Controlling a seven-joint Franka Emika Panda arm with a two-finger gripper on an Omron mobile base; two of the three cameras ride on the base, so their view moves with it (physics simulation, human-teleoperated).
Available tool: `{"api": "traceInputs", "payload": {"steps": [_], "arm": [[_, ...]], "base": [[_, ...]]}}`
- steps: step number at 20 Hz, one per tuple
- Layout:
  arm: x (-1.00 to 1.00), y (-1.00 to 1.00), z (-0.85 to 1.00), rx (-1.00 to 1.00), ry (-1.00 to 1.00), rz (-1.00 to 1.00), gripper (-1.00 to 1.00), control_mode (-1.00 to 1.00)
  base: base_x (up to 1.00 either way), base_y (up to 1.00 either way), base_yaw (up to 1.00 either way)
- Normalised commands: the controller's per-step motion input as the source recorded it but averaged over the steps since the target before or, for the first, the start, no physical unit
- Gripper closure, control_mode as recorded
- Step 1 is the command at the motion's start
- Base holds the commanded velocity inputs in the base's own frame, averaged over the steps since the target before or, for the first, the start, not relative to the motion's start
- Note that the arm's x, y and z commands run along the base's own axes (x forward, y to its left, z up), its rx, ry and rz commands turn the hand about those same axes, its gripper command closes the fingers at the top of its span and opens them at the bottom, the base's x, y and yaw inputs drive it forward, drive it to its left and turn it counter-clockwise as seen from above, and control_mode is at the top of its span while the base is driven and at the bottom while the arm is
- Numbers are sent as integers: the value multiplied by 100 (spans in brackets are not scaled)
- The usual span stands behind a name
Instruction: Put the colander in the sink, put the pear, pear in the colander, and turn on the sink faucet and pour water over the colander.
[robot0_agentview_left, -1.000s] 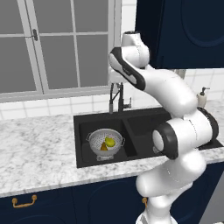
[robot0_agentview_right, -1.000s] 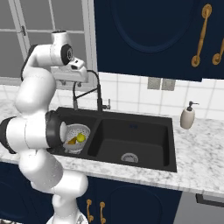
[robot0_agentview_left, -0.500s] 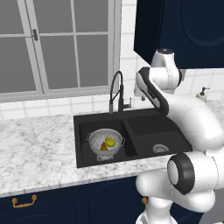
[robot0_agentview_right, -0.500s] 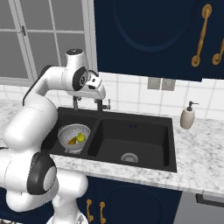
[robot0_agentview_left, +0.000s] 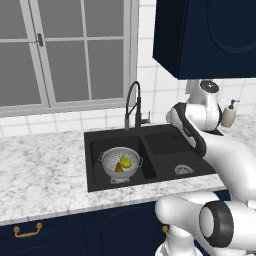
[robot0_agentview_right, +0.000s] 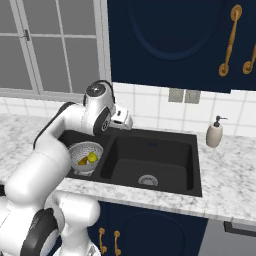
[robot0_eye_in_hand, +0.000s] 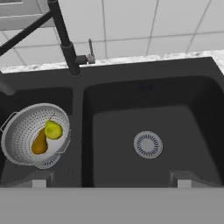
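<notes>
1. Swinging across from the left basin, the arm now sits over the right side of the sink (robot0_agentview_left: 150, 150); a second ago it stood in front of the faucet (robot0_agentview_left: 132, 102) and partly hid the colander (robot0_agentview_left: 120, 162).
2. Left base view: the colander stands in the left basin with both pears inside, the yellow-green pear (robot0_agentview_left: 125, 161) touching the brownish pear (robot0_agentview_left: 118, 168). No water runs from the faucet, whose spout hangs toward the left basin. The soap dispenser (robot0_agentview_left: 229, 114) stands on the bench (robot0_agentview_left: 45, 175) behind the arm.
3. Right base view: the arm's hand hangs by the back rim of the sink, near the divider; I cannot make out the fingers themselves here. The colander with its fruit sits just right of the arm.
4. Hand view: the two finger tips (robot0_eye_in_hand: 39, 183) rise at the bottom edge, spread wide with nothing between them and touching nothing. The faucet's small side lever (robot0_eye_in_hand: 89, 50) sticks up beside its base.
5. Placing looks done, so turning on the water is the step in hand. To do it well, I judge the fingers should approach that lever squarely, push it without knocking the neck, and check that the spout stays over the colander.
</notes>
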Motion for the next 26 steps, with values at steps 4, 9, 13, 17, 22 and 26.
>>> {"api": "traceInputs", "payload": {"steps": [4, 9, 13, 17, 22, 26], "arm": [[36, -11, -48, 1, -17, 16, -100, -100], [10, 3, -43, 0, -28, 7, -100, -100], [34, 3, -19, 0, -28, 0, -100, -100], [44, 0, 1, 1, -30, 0, -100, -100], [31, -7, 53, 8, -24, 0, -100, -100], [27, -20, 29, 6, -15, 0, -100, -100]], "base": [[0, 0, 0], [0, 0, 0], [0, 0, 0], [0, 0, 0], [0, 0, 0], [0, 0, 0]]}}
